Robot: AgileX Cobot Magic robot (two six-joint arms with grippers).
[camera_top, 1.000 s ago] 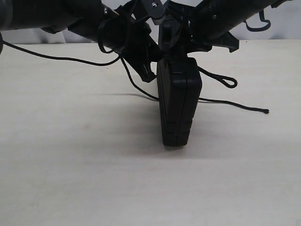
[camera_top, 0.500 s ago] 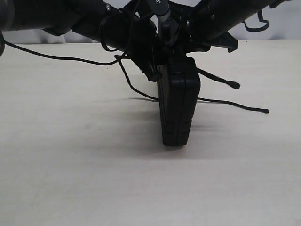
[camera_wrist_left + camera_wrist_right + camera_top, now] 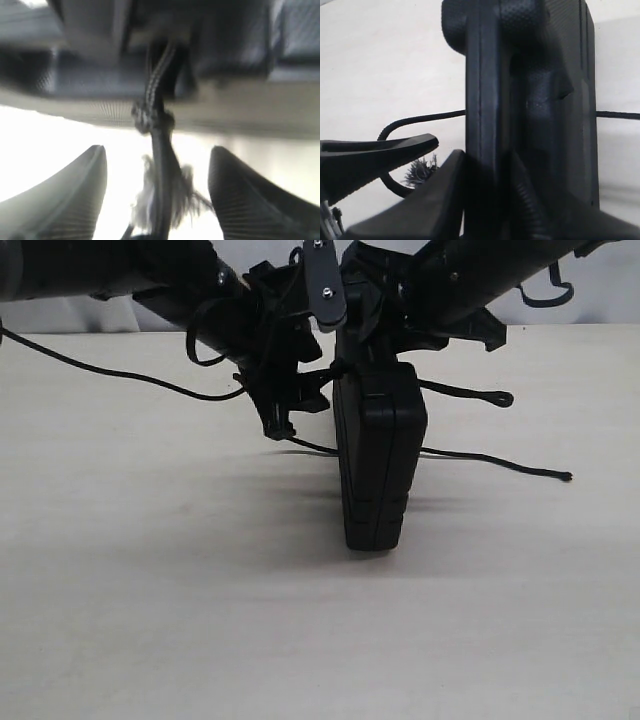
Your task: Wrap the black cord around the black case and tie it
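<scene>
Black case (image 3: pixel 380 465), upright on its narrow edge on the table (image 3: pixel 150 620), clamped at its top by the right gripper (image 3: pixel 487 167); just to its left, the left gripper (image 3: pixel 157 150) gapes around, without pinching, the knotted frayed end of the black cord (image 3: pixel 152 117), which may slip free and slacken the wrap.

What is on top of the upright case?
The right claw clamps the top edge of the case. The left claw stands open beside it, the knotted, frayed end of the cord between its fingers. Whether the cord crosses the top cannot be seen; the arms cover it.
</scene>
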